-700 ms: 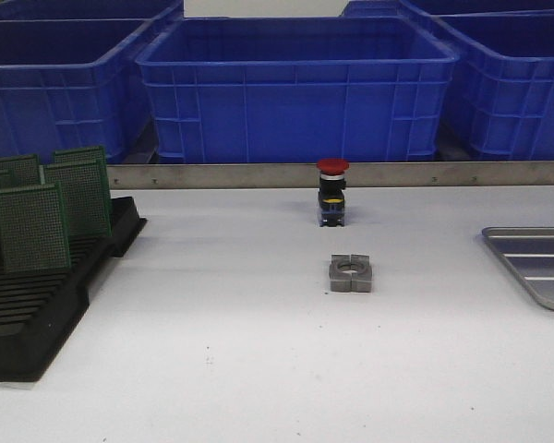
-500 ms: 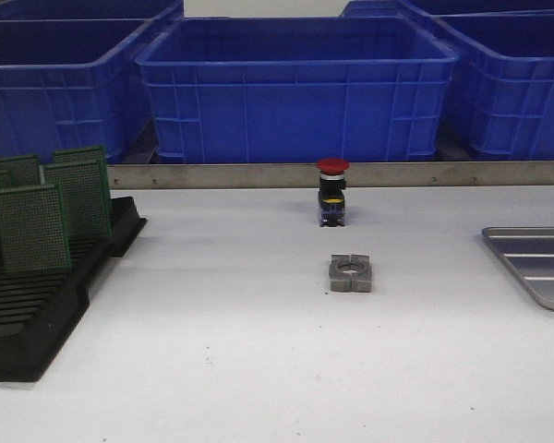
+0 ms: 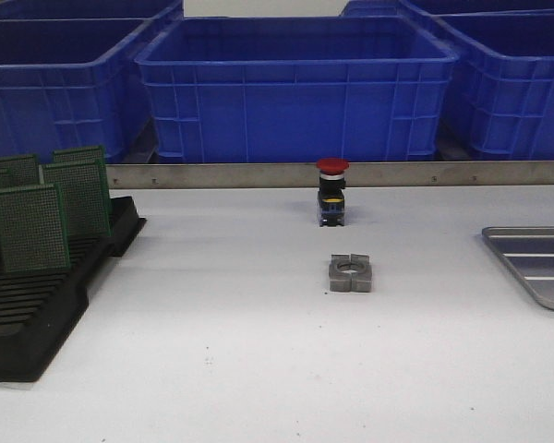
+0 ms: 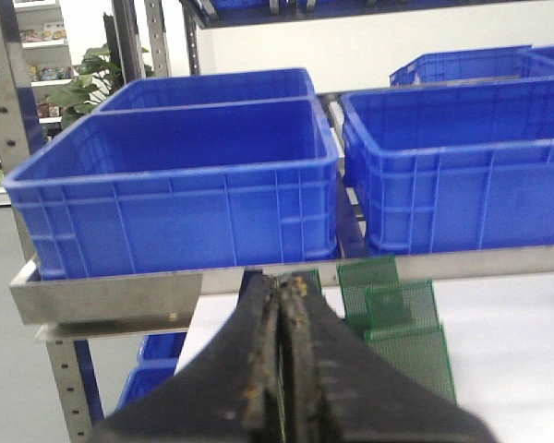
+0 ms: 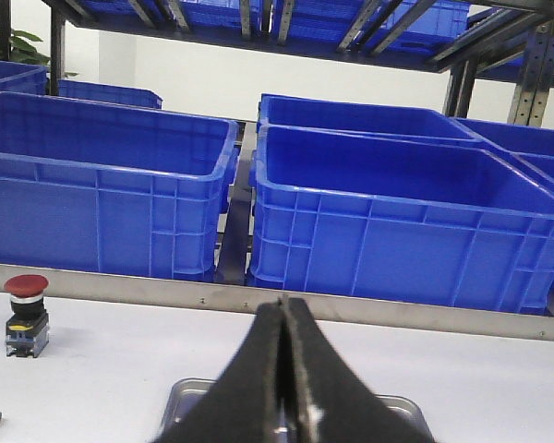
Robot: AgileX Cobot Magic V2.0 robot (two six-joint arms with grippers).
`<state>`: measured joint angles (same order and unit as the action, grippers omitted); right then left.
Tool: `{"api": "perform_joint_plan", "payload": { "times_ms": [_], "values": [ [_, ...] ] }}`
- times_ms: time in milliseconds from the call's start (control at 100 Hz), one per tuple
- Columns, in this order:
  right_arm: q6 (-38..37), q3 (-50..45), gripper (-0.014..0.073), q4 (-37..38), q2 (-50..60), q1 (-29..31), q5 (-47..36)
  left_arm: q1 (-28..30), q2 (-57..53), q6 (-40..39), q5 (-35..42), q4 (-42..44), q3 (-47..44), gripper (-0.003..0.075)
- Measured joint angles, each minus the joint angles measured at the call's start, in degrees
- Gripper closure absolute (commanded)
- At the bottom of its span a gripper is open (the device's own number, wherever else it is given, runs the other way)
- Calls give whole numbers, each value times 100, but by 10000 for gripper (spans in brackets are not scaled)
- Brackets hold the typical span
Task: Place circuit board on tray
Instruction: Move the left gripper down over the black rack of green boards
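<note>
Several green circuit boards [image 3: 32, 229] stand upright in a black slotted rack [image 3: 37, 318] at the table's left. The silver-grey tray [image 3: 535, 263] lies at the right edge, partly cut off. Neither gripper appears in the front view. In the left wrist view my left gripper [image 4: 283, 280] is shut with nothing in it, raised near the circuit boards [image 4: 402, 323]. In the right wrist view my right gripper [image 5: 282, 301] is shut and empty above the tray [image 5: 180, 399], whose rim shows on both sides of the fingers.
A red-capped push button [image 3: 332, 192] stands at mid-table, with a grey square block with a round hole [image 3: 351, 273] in front of it. Large blue bins [image 3: 295, 88] sit behind a metal rail [image 3: 443, 173] along the table's far edge.
</note>
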<state>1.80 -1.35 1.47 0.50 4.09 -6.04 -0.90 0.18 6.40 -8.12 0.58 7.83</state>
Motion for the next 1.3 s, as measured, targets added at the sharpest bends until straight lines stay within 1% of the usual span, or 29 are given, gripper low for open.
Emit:
{"api": "perform_joint_plan", "payload": {
  "times_ms": [180, 390, 570, 700, 910, 960, 1010, 1080, 1120, 1130, 1150, 1180, 1200, 1230, 1280, 1300],
  "values": [
    [0, 0, 663, 0, 0, 0, 0, 0, 703, 0, -1149, -58, 1379, 739],
    [0, 0, 663, 0, 0, 0, 0, 0, 2128, 0, -2702, -58, 2993, 739],
    [0, 0, 663, 0, 0, 0, 0, 0, 3411, 86, -3652, -58, 4097, 739],
    [0, 0, 663, 0, 0, 0, 0, 0, 4144, 109, -4094, -58, 4532, 739],
    [0, 0, 663, 0, 0, 0, 0, 0, 4822, 123, -4308, -58, 4711, 737],
    [0, 0, 663, 0, 0, 0, 0, 0, 4897, 122, -4360, -58, 4711, 725],
    [0, 0, 663, 0, 0, 0, 0, 0, 4962, 136, -4393, -58, 4711, 686],
    [0, 0, 663, 0, 0, 0, 0, 0, 5027, 198, -4483, -58, 4711, 578],
    [0, 0, 663, 0, 0, 0, 0, 0, 5056, 258, -4535, -89, 4711, 488],
    [0, 0, 663, 0, 0, 0, 0, 0, 5068, 259, -4544, -89, 4711, 454],
    [0, 0, 663, 0, 0, 0, 0, 0, 5080, 287, -4562, -89, 4711, 419],
    [0, 0, 663, 0, 0, 0, 0, 0, 5078, 322, -4597, -98, 4711, 333],
    [0, 0, 663, 0, 0, 0, 0, 0, 5082, 329, -4623, -98, 4711, 301],
    [0, 0, 663, 0, 0, 0, 0, 0, 5091, 359, -4663, -98, 4711, 230],
    [0, 0, 663, 0, 0, 0, 0, 0, 5091, 361, -4699, -98, 4711, 160],
    [0, 0, 663, 0, 0, 0, 0, 0, 5091, 370, -4699, -98, 4711, 150]
  ]
}}
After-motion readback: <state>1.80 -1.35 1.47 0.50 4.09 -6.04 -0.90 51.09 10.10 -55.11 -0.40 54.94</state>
